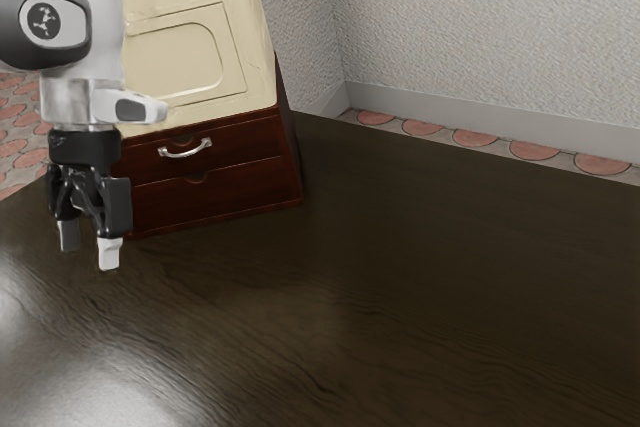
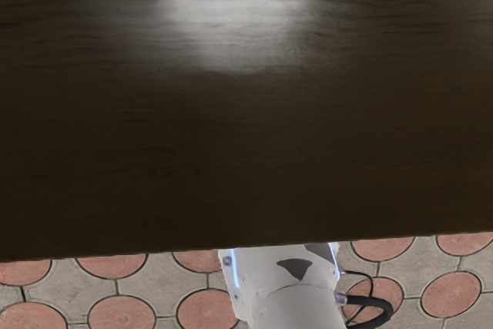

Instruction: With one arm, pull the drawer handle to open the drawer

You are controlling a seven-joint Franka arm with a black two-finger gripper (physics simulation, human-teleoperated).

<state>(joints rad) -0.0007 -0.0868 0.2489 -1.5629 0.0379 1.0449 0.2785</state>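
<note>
In the exterior view, the gripper [image 1: 89, 247] was seen at the left, pointed down over the dark wooden table [image 1: 420, 267], with its two fingers held apart and nothing gripped between them. The silver drawer handle [image 1: 186, 149] was seen to the exterior view's right of the gripper, well clear of the fingers and untouched. It was fixed to the front of the upper drawer [image 1: 245, 139], above the lower drawer [image 1: 220, 193], in a dark red-brown cabinet [image 1: 291, 162] set on the table. Both drawer fronts were seen flush with the cabinet, their left ends partly hidden by the arm [image 1: 78, 97] and the gripper. On top of the cabinet a cream-coloured box [image 1: 180, 52] was set, its front marked with a rounded panel. Behind the table, a rough pale wall [image 1: 480, 27] was edged by a grey baseboard [image 1: 480, 114], with reddish round tiles [image 1: 480, 137] laid in the floor below.

In the wrist view, the tabletop was crossed by a bright patch of reflected light. Beyond the table's edge, the white arm base [image 2: 296, 287] and a black cable [image 2: 379, 315] were shown above the tiled floor [image 2: 158, 289].
</note>
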